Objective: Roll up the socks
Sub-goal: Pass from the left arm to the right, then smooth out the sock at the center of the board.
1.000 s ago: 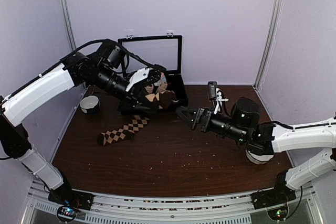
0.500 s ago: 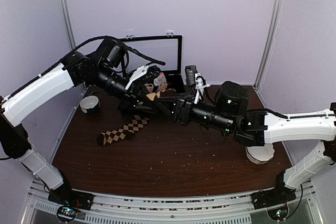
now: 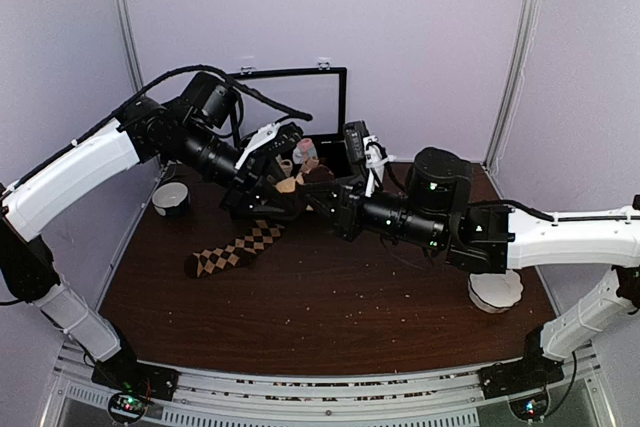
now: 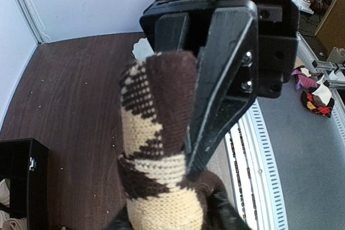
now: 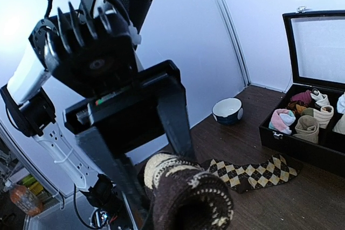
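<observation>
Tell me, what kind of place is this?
Most likely a robot test booth in a lab: two robot arms bolted to a brown table, plain white walls close around it, and a black box holding small sock rolls.

We see a small dark-blue round bowl (image 3: 170, 198), an open black box (image 3: 285, 72) holding small pastel sock rolls (image 5: 281, 119), and a white scalloped dish (image 3: 496, 293).

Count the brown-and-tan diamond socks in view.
2. The flat sock lies on the table, left of centre; the rolled sock is held in front of the black box. Others may be hidden.
</observation>
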